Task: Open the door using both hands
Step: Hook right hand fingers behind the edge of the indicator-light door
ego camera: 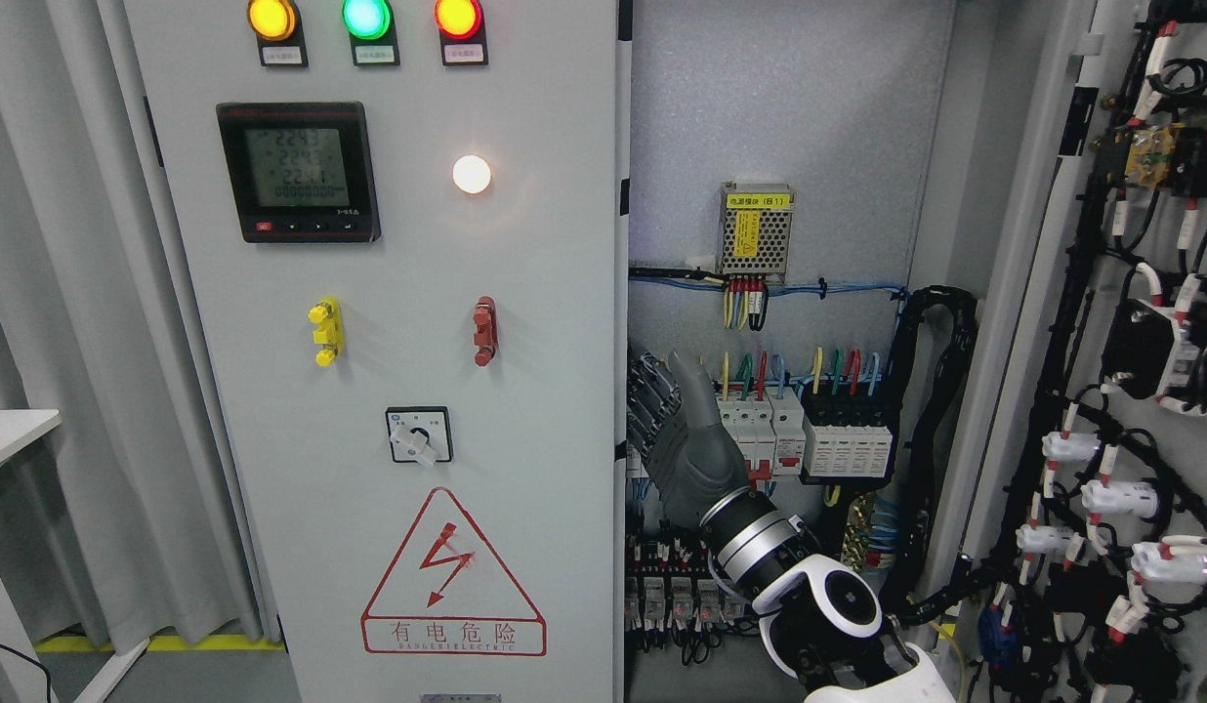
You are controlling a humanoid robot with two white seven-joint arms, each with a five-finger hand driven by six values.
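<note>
The left door of the cabinet stands closed, while the right door is swung wide open, its wired inner face showing at the far right. The right hand reaches into the cabinet just right of the left door's free edge, fingers held open at that edge, though whether they grip it cannot be told. Breakers sit just right of the hand, a power supply above.

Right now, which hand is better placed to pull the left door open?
The right hand: its arm enters from the lower right and its fingers sit at the edge of the closed left door. The left hand is out of view.
</note>
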